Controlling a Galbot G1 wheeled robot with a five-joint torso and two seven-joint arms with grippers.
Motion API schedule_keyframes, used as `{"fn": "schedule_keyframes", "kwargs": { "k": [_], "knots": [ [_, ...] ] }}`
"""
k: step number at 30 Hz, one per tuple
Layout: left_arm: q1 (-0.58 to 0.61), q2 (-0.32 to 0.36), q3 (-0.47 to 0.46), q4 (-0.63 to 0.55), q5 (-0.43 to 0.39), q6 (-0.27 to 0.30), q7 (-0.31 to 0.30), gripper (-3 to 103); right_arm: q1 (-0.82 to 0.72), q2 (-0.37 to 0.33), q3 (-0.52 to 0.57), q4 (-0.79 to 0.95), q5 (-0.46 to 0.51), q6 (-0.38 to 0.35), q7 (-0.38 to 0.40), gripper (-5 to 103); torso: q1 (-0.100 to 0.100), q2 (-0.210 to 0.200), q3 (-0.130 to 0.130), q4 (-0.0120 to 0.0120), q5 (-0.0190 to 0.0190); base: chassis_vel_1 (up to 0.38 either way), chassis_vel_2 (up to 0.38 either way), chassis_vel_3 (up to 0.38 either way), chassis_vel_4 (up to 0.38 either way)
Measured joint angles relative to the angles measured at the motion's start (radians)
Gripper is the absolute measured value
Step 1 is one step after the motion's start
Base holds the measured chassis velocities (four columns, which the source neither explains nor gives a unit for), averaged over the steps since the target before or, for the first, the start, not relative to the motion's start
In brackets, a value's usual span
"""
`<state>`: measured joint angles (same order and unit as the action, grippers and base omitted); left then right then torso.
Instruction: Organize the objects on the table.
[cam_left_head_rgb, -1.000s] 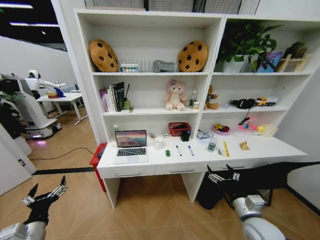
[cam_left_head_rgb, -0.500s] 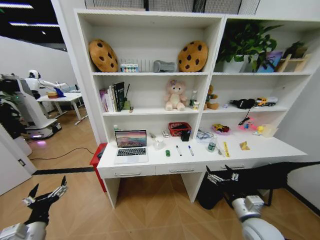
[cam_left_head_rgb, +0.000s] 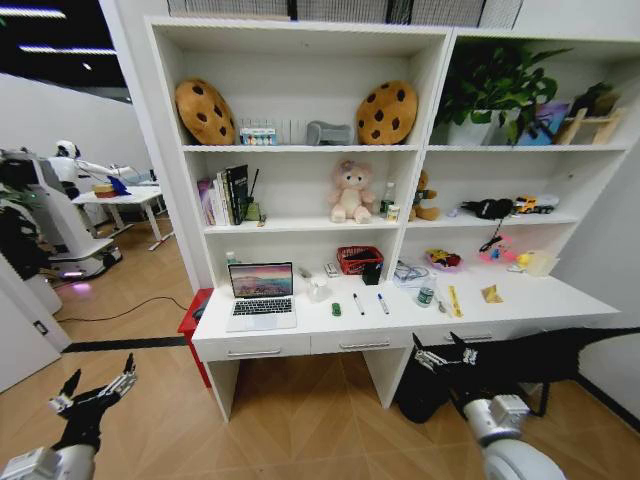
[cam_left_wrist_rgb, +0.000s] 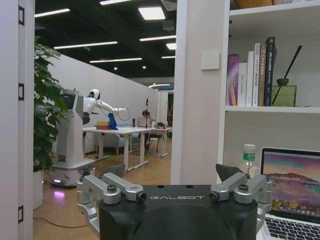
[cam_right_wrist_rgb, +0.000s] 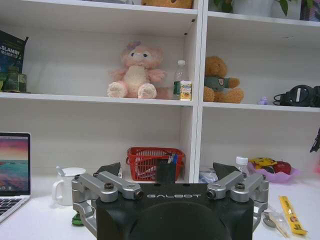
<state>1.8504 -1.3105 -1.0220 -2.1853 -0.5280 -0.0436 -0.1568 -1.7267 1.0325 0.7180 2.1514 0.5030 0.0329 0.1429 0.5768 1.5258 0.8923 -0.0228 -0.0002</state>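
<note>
The long white table (cam_left_head_rgb: 300, 338) stands ahead under the shelves. On it lie a silver laptop (cam_left_head_rgb: 262, 293), open, a tiny green toy car (cam_left_head_rgb: 336, 309), two white marker pens (cam_left_head_rgb: 357, 302) (cam_left_head_rgb: 382, 302) and a tan wedge (cam_left_head_rgb: 490, 293). My left gripper (cam_left_head_rgb: 95, 392) hangs open low at the left, well short of the desk. My right gripper (cam_left_head_rgb: 445, 355) is open in front of the drawers at the right, holding nothing. In the left wrist view the gripper (cam_left_wrist_rgb: 172, 172) faces the room beyond the shelves. In the right wrist view the gripper (cam_right_wrist_rgb: 170, 170) faces the red basket.
A red basket (cam_left_head_rgb: 358, 258), a white mug (cam_right_wrist_rgb: 67, 186) and a yellow strip (cam_right_wrist_rgb: 290, 220) also sit on the desk. A pink plush bear (cam_left_head_rgb: 350, 192) sits on the shelf above. Another robot (cam_left_head_rgb: 40, 215) and a small white table (cam_left_head_rgb: 125, 200) stand at the left. Wooden floor lies before the desk.
The whole head picture has shifted slightly, so the camera has moved. Both grippers sit a little lower in the picture and stay open. Nothing on the desk has moved.
</note>
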Motion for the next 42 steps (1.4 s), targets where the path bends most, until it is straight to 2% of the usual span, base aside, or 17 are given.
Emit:
{"fn": "schedule_keyframes", "kwargs": {
  "k": [11,12,15,16,17,22,29,31,33,38,41,42],
  "knots": [
    [0.000,-0.007,-0.001,0.000,0.001,-0.002,0.000,99,0.002,0.001,0.000,-0.003,-0.005,0.000,0.001,100,0.000,0.000,0.000,0.0001,0.0002,-0.250,0.259,0.250,-0.257],
    [0.000,-0.007,-0.001,0.001,0.001,-0.003,0.000,99,0.004,0.001,-0.001,-0.002,-0.006,-0.001,0.001,100,0.001,0.000,0.000,0.0007,0.0007,-0.294,0.300,0.299,-0.270],
    [0.000,-0.008,-0.001,0.003,0.000,-0.004,0.000,99,0.005,0.002,-0.002,-0.002,-0.008,-0.003,0.004,100,0.000,0.000,0.000,0.0000,-0.0010,-0.311,0.298,0.303,-0.273],
    [0.000,-0.008,-0.001,0.004,0.000,-0.004,0.000,99,0.006,0.002,-0.003,-0.002,-0.008,-0.004,0.006,100,0.000,0.000,0.000,0.0001,-0.0009,-0.319,0.263,0.252,-0.281],
    [0.000,-0.008,-0.001,0.006,0.000,-0.006,0.000,99,0.007,0.004,-0.004,-0.002,-0.011,-0.006,0.009,100,0.000,0.000,0.000,0.0001,0.0011,-0.258,0.263,0.243,-0.267],
    [-0.002,-0.011,0.001,0.015,-0.006,-0.012,0.000,99,0.006,0.012,-0.009,-0.003,-0.024,-0.008,0.018,100,0.000,0.000,0.000,0.0000,-0.0003,-0.248,0.248,0.242,-0.252],
    [-0.003,-0.009,0.004,0.016,-0.028,-0.016,0.005,99,0.018,0.017,-0.024,-0.014,-0.035,-0.011,0.046,100,0.001,0.000,0.000,0.0003,0.0001,-0.171,0.175,0.174,-0.183],
    [-0.003,-0.003,0.006,0.013,-0.028,-0.015,0.005,102,0.020,0.016,-0.024,-0.016,-0.035,-0.013,0.046,100,0.001,-0.001,0.000,0.0004,0.0000,-0.046,0.101,0.015,-0.043],
    [-0.006,0.023,0.014,0.003,-0.021,0.007,0.003,96,0.023,0.018,-0.021,-0.026,-0.034,-0.014,0.048,100,0.000,0.000,0.000,0.0003,0.0004,0.000,0.000,0.000,0.000],
    [-0.013,0.082,0.038,-0.007,-0.020,0.048,-0.008,89,0.023,0.025,-0.009,-0.039,-0.029,-0.012,0.051,100,-0.001,0.000,0.000,0.0003,0.0000,0.039,-0.034,-0.034,0.033],
    [-0.019,0.166,0.071,-0.011,-0.018,0.071,-0.016,73,0.018,0.036,0.007,-0.051,-0.023,-0.005,0.054,100,-0.001,0.000,0.000,0.0001,0.0001,0.022,-0.008,-0.006,0.017],
    [-0.019,0.166,0.071,-0.011,-0.018,0.071,-0.016,73,0.018,0.036,0.007,-0.051,-0.023,-0.005,0.054,100,-0.001,0.000,0.000,0.0001,0.0001,0.000,0.000,0.000,0.000]
  ]
}}
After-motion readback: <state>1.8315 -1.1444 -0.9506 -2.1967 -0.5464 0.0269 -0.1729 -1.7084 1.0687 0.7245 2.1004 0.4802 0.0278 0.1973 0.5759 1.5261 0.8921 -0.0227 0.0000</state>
